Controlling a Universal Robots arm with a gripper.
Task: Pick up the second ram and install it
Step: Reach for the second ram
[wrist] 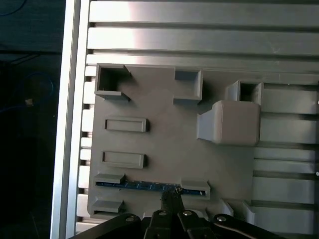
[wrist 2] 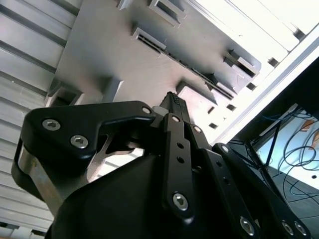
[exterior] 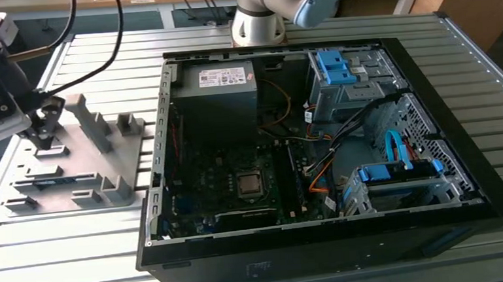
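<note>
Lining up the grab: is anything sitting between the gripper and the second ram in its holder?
Nothing visible. In the first wrist view the gripper appears just beside the second ram, which lies along a slot of the grey holder with its blue edge uncovered and no object between them.

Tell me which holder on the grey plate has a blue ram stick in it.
The holder nearest the gripper: the second ram, a blue strip on edge, spans its two end brackets. The other holders look empty.
</note>
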